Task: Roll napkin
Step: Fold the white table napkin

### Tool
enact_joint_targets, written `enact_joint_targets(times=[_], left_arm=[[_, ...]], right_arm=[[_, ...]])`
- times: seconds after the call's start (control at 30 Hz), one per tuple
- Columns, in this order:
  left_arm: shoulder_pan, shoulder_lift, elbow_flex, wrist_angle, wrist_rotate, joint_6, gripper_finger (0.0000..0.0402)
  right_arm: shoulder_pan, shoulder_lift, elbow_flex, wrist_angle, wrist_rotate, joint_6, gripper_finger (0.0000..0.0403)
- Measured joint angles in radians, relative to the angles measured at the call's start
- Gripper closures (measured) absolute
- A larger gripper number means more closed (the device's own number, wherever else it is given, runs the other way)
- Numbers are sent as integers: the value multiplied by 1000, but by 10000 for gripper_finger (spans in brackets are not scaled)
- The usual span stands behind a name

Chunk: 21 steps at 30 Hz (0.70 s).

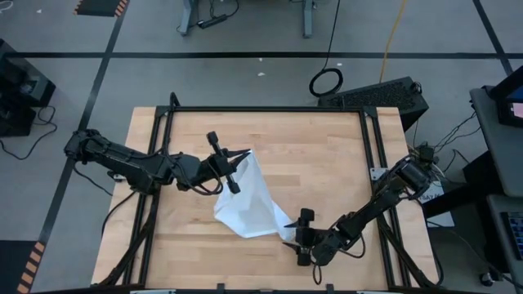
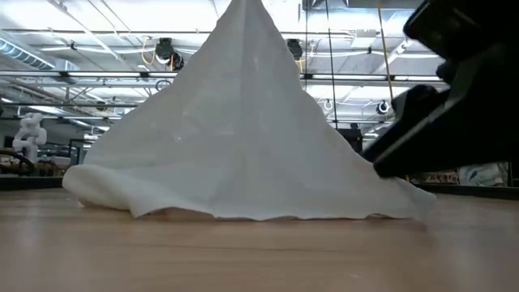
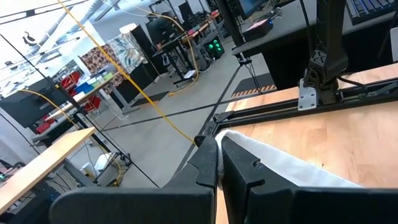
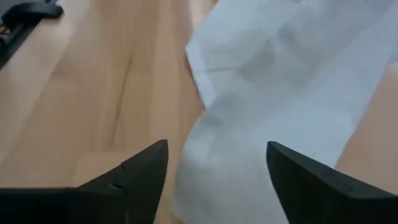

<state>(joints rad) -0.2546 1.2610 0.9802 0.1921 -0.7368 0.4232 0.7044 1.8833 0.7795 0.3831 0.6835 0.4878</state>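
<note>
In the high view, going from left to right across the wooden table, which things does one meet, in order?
Left gripper, shut on the napkin's lifted corner → napkin, white cloth hanging down to the table → right gripper, open at the napkin's lower right edge.

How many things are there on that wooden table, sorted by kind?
Napkin: 1
Grippers: 2, the left gripper shut on the napkin's raised corner, the right gripper open at its near edge
Total: 3
</note>
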Motion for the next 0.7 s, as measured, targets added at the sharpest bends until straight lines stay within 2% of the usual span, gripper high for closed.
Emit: enact_joint_targets(times=[0.13, 0.33, 0.43, 0.57, 0.7], left_arm=[[0, 0, 0, 0, 0, 0, 393], [0, 0, 0, 0, 0, -1, 393], [0, 0, 0, 1, 0, 1, 393], [0, -8, 3, 31, 0, 48, 393], [21, -9, 10, 190, 0, 190, 393]], right_arm=[[-6, 24, 0, -10, -1, 48, 220], [-10, -6, 0, -122, 18, 42, 380], [-18, -92, 0, -288, 54, 66, 389], [-32, -301, -1, -525, 159, 62, 399], [-51, -543, 0, -660, 304, -7, 398]])
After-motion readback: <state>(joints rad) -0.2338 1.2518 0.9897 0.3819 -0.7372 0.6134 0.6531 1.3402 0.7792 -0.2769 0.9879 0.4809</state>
